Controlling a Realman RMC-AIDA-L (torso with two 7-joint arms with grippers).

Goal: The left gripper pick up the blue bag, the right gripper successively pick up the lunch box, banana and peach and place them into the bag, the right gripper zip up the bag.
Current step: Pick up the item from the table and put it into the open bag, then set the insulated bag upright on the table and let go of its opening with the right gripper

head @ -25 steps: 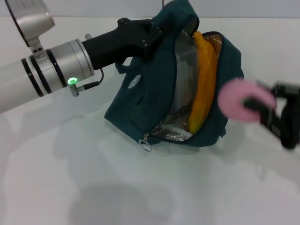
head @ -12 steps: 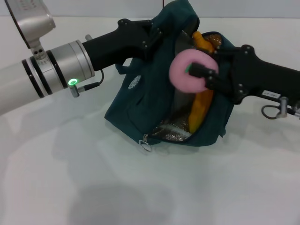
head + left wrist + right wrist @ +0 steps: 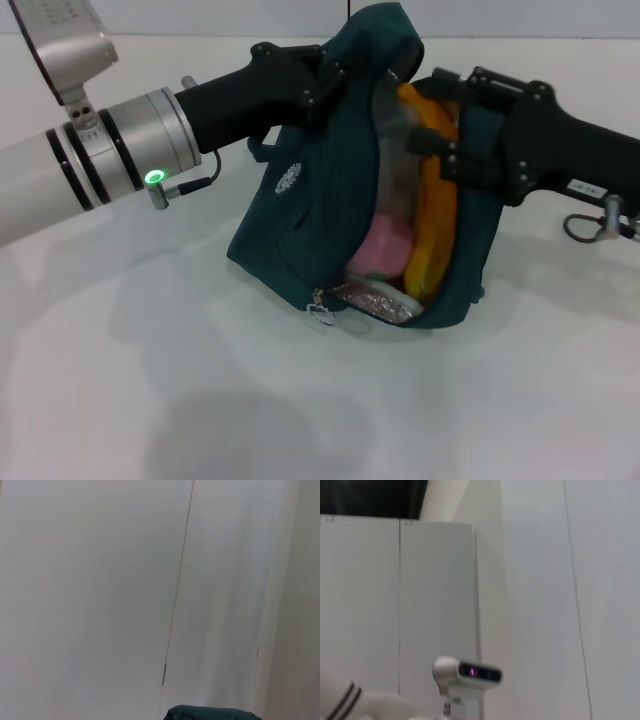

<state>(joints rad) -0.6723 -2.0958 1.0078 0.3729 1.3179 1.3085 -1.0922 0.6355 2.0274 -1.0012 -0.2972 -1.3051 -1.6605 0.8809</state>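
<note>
White bench [image 3: 200, 400] spreads under the whole scene, with pale wall panels behind it. On the left, the left tool [image 3: 325, 75], at the end of the silver arm with the green light, is clamped on the top edge of the blue bag [image 3: 300, 215], holding its mouth up and open while the bag's base rests on the bench. Inside, from left to right, the lunch box [image 3: 392, 135] stands on edge against the near wall, the peach [image 3: 383, 247] lies low on the foil lining, and the banana [image 3: 436, 200] stands upright along the far side. All three items look to be in. On the right, the right tool [image 3: 440, 150] sits at the bag's mouth just beside the banana; it grips nothing, though how far its fingers are parted I cannot tell.

The filling step appears finished, so zipping comes next. That calls for the right tool to clear the opening and reach the ring pull [image 3: 322, 312] at the bag's lower corner, then draw it along the mouth while the left tool keeps the fabric taut.
</note>
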